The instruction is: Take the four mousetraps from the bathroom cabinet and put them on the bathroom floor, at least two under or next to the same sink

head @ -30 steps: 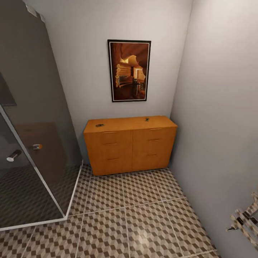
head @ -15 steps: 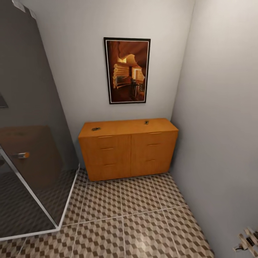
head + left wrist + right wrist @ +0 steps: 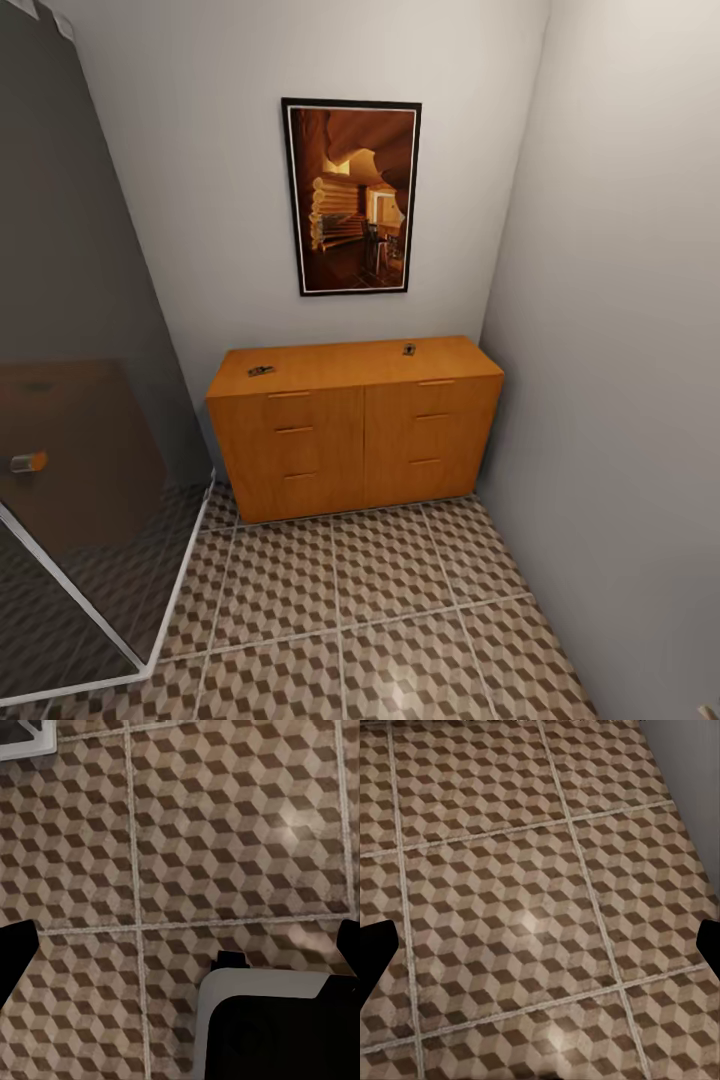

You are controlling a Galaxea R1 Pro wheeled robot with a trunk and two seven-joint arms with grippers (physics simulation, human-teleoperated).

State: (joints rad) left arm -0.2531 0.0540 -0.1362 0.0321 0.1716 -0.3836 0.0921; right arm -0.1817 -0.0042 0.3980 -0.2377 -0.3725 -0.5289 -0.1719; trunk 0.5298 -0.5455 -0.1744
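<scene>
The orange-brown cabinet stands against the far wall with its six drawers closed. Two mousetraps lie on its top, one near the left end and one right of the middle. The cube-patterned bathroom floor stretches in front of it. In the left wrist view my left gripper is open over bare tiles, its dark fingertips far apart. My right gripper is likewise open over tiles, with nothing between its fingertips. The sink is out of view.
A glass-walled shower with a white curb fills the left side. A grey wall closes the right side next to the cabinet. A framed picture hangs above the cabinet. Part of my white and black base appears in the left wrist view.
The whole head view has shifted: the camera moved closer to the cabinet. A beige fixture by the right wall, seen at the lower right edge earlier, has all but slipped out of the head view.
</scene>
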